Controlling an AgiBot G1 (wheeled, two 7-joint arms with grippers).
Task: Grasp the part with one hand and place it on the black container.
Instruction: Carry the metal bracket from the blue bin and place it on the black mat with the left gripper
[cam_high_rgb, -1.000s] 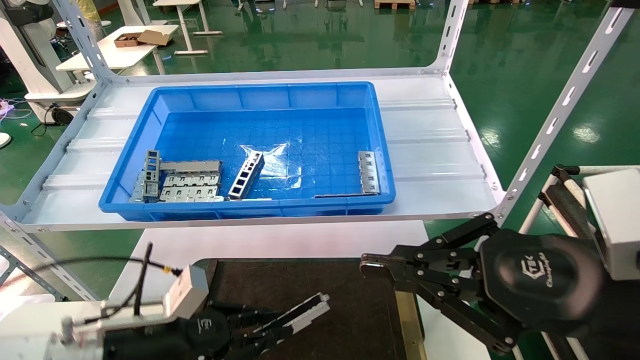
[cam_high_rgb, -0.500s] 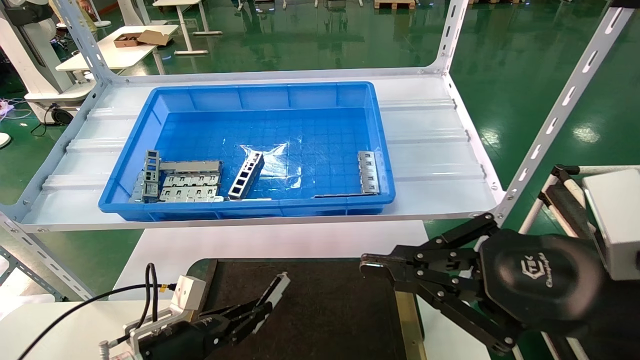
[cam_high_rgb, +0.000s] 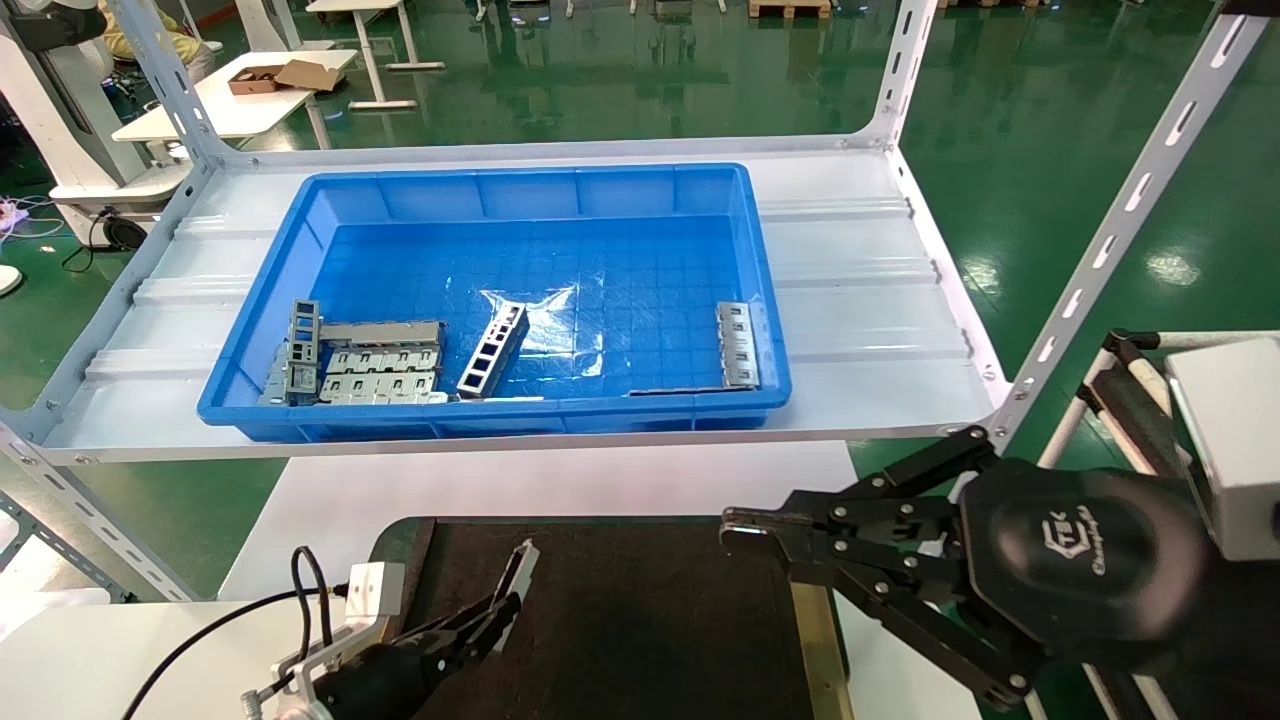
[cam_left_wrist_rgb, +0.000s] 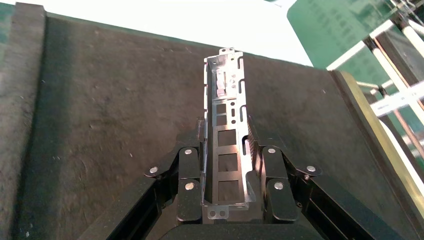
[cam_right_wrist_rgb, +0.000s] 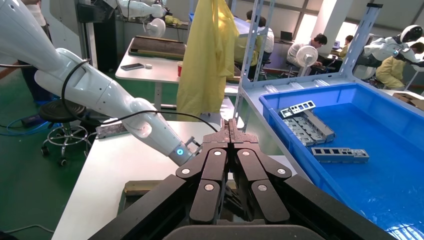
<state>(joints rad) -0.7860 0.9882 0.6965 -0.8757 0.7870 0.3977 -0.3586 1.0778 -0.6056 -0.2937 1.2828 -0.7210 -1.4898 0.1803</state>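
Grasp done: left gripper (cam_left_wrist_rgb: 227, 165) fingers clamp part (cam_left_wrist_rgb: 226, 145), part projecting forward beyond fingertips, over black container (cam_left_wrist_rgb: 100, 125). Contact with container not discernible. Remaining: lower, release. Right gripper (cam_right_wrist_rgb: 231, 131) idle, fingers closed, empty, beside container.

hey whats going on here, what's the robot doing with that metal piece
The left gripper is shut on the part, a slim grey metal channel, and holds it over the black container, pointing toward the container's far edge. It has not been let go. The right gripper is shut and empty, parked above the container's right rail. More metal pieces lie in the blue bin on the shelf beyond.
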